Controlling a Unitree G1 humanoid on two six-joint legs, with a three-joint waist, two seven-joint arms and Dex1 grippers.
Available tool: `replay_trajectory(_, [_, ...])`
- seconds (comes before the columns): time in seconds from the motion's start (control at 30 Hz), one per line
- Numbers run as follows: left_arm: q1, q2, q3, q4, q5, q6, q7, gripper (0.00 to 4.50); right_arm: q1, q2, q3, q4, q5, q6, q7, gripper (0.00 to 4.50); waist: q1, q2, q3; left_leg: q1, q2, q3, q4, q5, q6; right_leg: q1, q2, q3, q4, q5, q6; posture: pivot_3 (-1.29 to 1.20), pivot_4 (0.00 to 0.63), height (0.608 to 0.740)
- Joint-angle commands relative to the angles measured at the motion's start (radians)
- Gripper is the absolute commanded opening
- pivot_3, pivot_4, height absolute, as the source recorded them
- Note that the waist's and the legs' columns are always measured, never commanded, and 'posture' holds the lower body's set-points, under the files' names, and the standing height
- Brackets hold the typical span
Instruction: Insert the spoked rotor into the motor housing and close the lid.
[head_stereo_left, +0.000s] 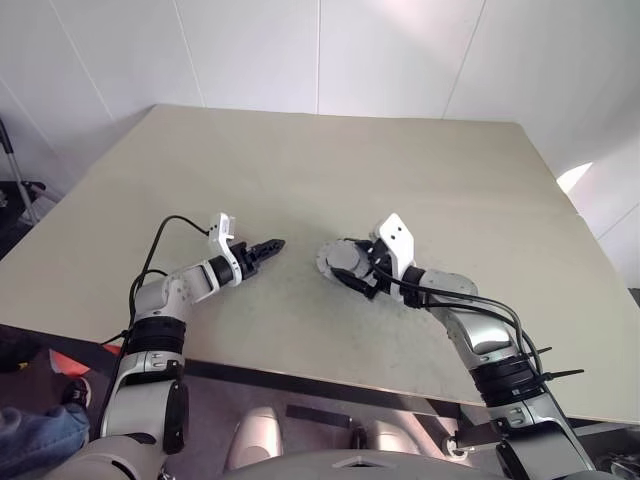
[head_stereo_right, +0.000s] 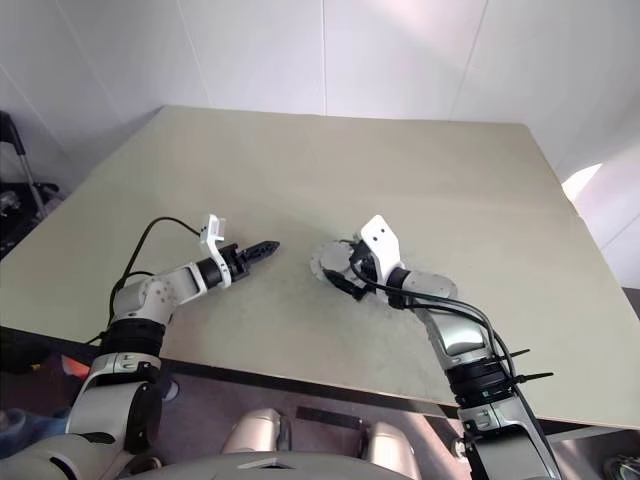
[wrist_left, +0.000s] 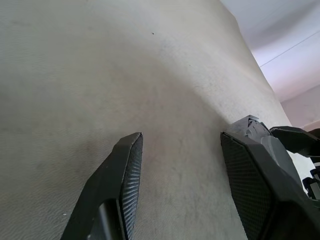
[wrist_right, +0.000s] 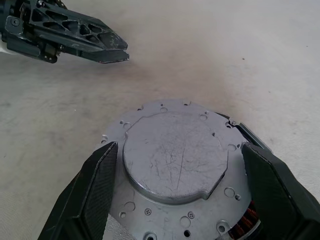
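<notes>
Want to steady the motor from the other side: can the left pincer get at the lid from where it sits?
Probably yes: bare table lies between the open left pincer and the lid; the right pincer straddles it.

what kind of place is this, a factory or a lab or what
Probably a robot test room or lab, not a factory line: one bare beige table against plain white panelled walls, with just a motor housing under its silver lid on it.

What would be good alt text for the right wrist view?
The lid, a silver round metal cap, lies on the motor housing, between the open right gripper's black fingers. The left gripper hovers beyond it, over the beige table.
</notes>
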Motion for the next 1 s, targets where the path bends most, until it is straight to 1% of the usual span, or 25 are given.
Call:
replay_trajectory(0.03, [-0.013, 0.007, 0.005, -0.018, -0.005, -0.008, -0.001, 2.62, -0.004, -0.002, 0.017, -0.018, -0.009, 0.007, 0.011, 4.42, 0.0, 0.0, 0.0, 0.0, 0.0, 0.0, 0.0, 0.0, 0.0, 0.0, 0.0, 0.0, 0.0, 0.0, 0.0, 0.0, 0.0, 0.74])
replay_trajectory(0.17, [-0.013, 0.008, 0.004, -0.011, -0.001, -0.013, -0.001, 2.62, -0.013, 0.002, 0.017, 0.007, -0.02, 0.002, 0.008, 4.42, 0.0, 0.0, 0.0, 0.003, 0.0, 0.0, 0.0, 0.0, 0.0, 0.002, 0.0, 0.0, 0.001, 0.0, 0.0, 0.0, 0.0, 0.74])
replay_trajectory(0.27, [-0.012, 0.008, 0.005, -0.011, 0.002, -0.013, 0.002, 2.62, -0.023, 0.008, 0.01, 0.019, -0.027, 0.003, -0.006, 3.82, 0.0, 0.0, 0.0, 0.003, 0.0, 0.0, 0.0, 0.0, 0.0, 0.002, 0.0, 0.0, 0.001, 0.0, 0.0, 0.0, 0.0, 0.74])
replay_trajectory(0.33, [-0.012, 0.007, 0.006, -0.01, 0.003, -0.014, 0.002, 2.62, -0.028, 0.008, 0.006, 0.022, -0.028, -0.001, -0.006, 3.17, 0.0, 0.0, 0.0, 0.004, 0.0, 0.0, 0.0, 0.0, 0.0, 0.002, 0.0, 0.0, 0.002, 0.0, 0.0, 0.0, 0.0, 0.74])
replay_trajectory(0.37, [-0.011, 0.007, 0.006, -0.009, 0.004, -0.015, 0.003, 2.62, -0.029, 0.008, 0.004, 0.021, -0.027, -0.004, -0.006, 3.09, 0.0, 0.0, 0.0, 0.004, 0.0, 0.0, 0.0, 0.0, 0.0, 0.002, 0.0, 0.0, 0.002, 0.0, 0.0, 0.0, 0.0, 0.74])
replay_trajectory(0.5, [-0.011, 0.004, 0.005, -0.008, 0.005, -0.017, 0.004, 2.62, -0.028, 0.002, -0.006, 0.01, -0.021, -0.019, 0.001, 3.09, 0.0, 0.0, 0.0, 0.004, 0.0, 0.0, 0.0, 0.0, 0.0, 0.002, 0.0, 0.0, 0.003, 0.0, 0.0, 0.0, 0.0, 0.74])
replay_trajectory(0.67, [-0.011, 0.002, 0.003, -0.002, 0.007, -0.022, 0.001, 2.62, -0.022, 0.003, -0.057, -0.039, 0.036, -0.029, 0.017, 3.09, 0.0, 0.0, 0.0, 0.003, 0.0, 0.0, 0.0, 0.0, 0.0, 0.001, 0.0, 0.0, 0.003, 0.0, 0.0, 0.0, 0.0, 0.74])
replay_trajectory(0.87, [-0.014, 0.0, 0.0, 0.001, 0.008, -0.022, -0.001, 2.62, -0.017, -0.008, -0.068, -0.05, 0.043, -0.033, 0.031, 3.09, 0.0, -0.001, 0.0, 0.003, 0.0, 0.0, 0.0, 0.0, 0.0, 0.001, 0.0, 0.001, 0.003, 0.0, 0.0, 0.0, 0.0, 0.74])
replay_trajectory(1.0, [-0.015, 0.0, 0.0, 0.001, 0.007, -0.023, -0.003, 2.62, -0.022, -0.016, -0.063, -0.028, 0.013, -0.041, 0.012, 3.09, 0.0, -0.001, 0.0, 0.003, 0.0, 0.0, 0.0, 0.0, 0.0, 0.001, 0.0, 0.001, 0.003, 0.0, 0.0, 0.0, 0.0, 0.74])
